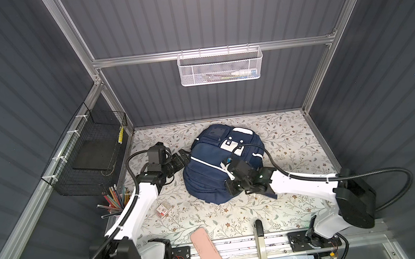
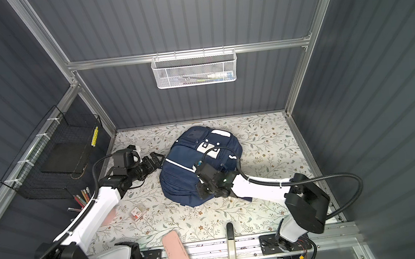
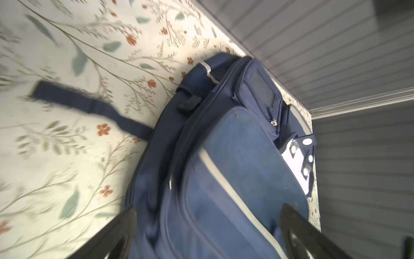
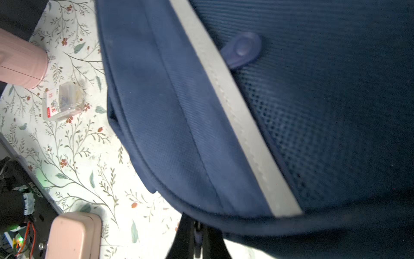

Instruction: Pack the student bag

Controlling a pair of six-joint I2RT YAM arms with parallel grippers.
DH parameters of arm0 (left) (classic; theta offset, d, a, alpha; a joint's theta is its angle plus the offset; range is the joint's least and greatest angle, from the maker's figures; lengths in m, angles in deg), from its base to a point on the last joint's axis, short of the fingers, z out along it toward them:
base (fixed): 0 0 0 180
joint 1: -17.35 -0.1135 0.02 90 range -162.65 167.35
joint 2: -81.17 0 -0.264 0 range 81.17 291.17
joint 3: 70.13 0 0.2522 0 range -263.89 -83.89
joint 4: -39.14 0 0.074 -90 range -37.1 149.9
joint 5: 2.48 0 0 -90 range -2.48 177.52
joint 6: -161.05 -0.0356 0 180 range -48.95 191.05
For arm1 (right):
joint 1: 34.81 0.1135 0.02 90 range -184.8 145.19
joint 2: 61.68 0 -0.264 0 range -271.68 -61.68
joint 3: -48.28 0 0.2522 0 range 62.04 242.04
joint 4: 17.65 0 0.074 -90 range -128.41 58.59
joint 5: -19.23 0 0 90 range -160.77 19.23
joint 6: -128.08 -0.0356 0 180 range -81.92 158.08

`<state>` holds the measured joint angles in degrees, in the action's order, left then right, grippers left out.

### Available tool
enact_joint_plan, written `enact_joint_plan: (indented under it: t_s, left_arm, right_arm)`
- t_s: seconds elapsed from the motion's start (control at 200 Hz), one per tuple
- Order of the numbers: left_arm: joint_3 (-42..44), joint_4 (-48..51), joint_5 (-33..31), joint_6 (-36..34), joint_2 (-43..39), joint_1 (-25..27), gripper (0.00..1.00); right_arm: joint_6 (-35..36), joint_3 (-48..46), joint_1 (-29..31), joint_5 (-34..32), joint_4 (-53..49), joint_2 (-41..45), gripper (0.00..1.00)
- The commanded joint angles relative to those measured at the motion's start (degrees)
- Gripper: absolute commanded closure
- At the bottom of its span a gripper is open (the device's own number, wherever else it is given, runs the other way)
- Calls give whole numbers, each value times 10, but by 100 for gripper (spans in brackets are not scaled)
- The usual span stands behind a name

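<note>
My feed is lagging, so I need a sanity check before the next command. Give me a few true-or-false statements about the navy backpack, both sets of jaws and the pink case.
1. The large navy blue fabric backpack lies on the floral table mat. True.
2. The left gripper has its jaws clamped shut. False: they stand wide open, beside the backpack.
3. The right gripper has its jaws shut at the backpack's near edge. True.
4. The flat pink case is packed inside the backpack. False: it lies outside, at the mat's near edge.
</note>
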<state>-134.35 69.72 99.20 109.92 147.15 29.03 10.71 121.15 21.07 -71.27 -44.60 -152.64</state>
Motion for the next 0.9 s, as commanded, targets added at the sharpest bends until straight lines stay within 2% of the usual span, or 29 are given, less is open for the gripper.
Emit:
enact_joint_plan:
  t_s: [0.0,0.05,0.075,0.095,0.135,0.245,0.315,0.43,0.555,0.635,0.715,0.896]
  left_arm:
    - [23,22,32,44,-39,2,0]
    - [71,-71,127,123,-36,4,0]
    - [96,-123,152,164,-32,9,1]
    - [114,-158,161,193,-29,16,6]
    - [137,-202,157,222,-25,37,16]
    - [140,-214,98,222,-7,96,26]
    - [154,-264,113,248,18,104,33]
    - [172,-300,110,262,43,106,37]
    - [177,-335,128,263,71,106,83]
    - [174,-316,128,248,69,106,100]
    - [170,-284,119,231,63,101,100]
    - [166,-294,161,230,72,64,100]
  right_arm:
    - [-12,56,14,22,27,-47,100]
    - [-13,73,15,30,31,-62,100]
    - [-14,78,16,34,33,-65,100]
    - [-16,81,16,36,37,-66,100]
    - [-19,81,17,40,46,-66,100]
    - [-21,77,23,33,51,-62,100]
    - [-20,73,26,24,46,-61,100]
    - [-27,56,27,22,54,-52,100]
    - [-26,54,27,17,46,-50,100]
    - [-26,40,18,28,44,-37,100]
    - [-13,24,9,24,26,-20,100]
    - [45,-13,-41,5,-58,22,100]
